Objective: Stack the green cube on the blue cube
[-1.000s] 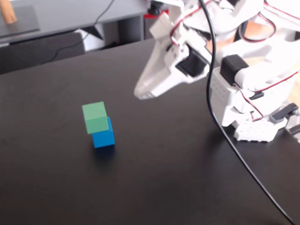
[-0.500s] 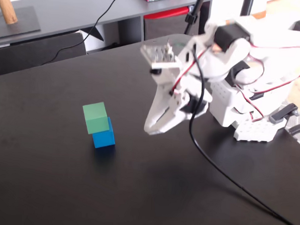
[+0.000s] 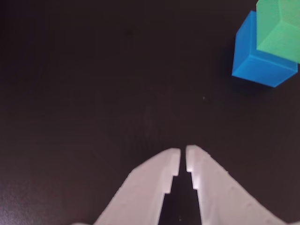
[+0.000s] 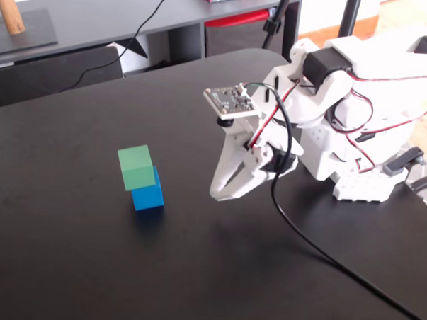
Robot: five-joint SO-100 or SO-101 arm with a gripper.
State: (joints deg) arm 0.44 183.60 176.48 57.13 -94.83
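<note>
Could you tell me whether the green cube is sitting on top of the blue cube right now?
Yes. The green cube rests on the blue cube, offset toward the left in the fixed view, overhanging. The gripper is apart from both.

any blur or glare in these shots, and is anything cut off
Wrist view: end effector soft and pale, out of focus; green cube cropped at the top right; blue cube sharp. Fixed view: cubes crisp, window glare washes out the top-right corner.

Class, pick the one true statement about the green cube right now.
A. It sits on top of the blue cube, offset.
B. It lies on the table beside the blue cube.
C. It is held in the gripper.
A: the green cube rests on the blue cube, overhanging one side, while the gripper is apart and empty.
</note>
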